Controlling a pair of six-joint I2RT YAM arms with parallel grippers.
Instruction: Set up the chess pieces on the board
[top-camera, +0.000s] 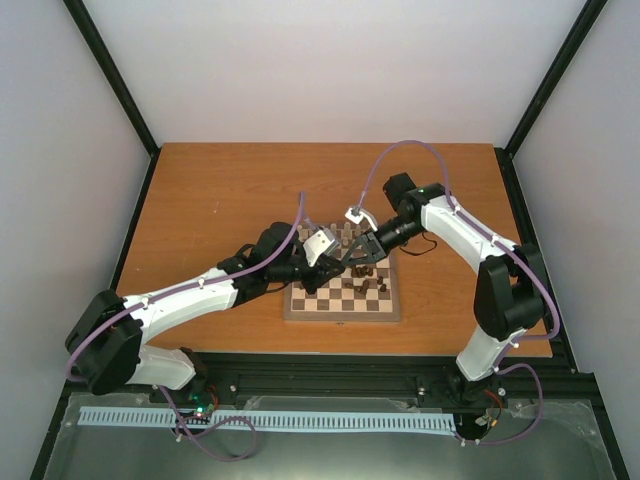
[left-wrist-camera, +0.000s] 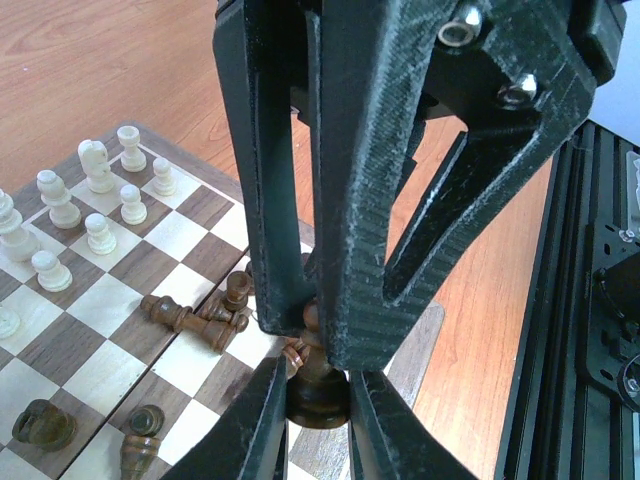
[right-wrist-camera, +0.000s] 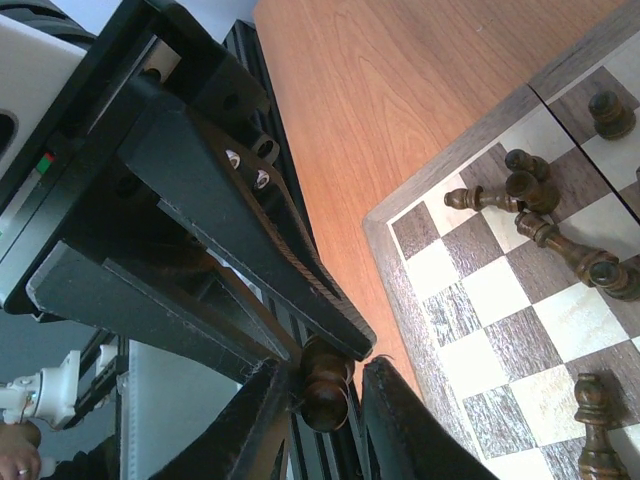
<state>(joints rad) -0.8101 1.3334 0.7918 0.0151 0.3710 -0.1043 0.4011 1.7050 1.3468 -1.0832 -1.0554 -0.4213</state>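
One dark piece (left-wrist-camera: 318, 395) | left jaws pinch it | right jaws flank, grip unclear | cream pieces (left-wrist-camera: 99, 232): left wrist, not right

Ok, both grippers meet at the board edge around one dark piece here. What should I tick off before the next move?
1. Hold of the left gripper on the dark brown piece: ok, shut on it.
2. Hold of the right gripper on that same piece: cannot tell. Its fingers flank it, but contact is unclear.
3. Other dark pieces standing: not ok, several lie toppled in a cluster.
4. The white pieces upright in their rows: ok.
5. Destination square on the board free: cannot tell, part of it is hidden.
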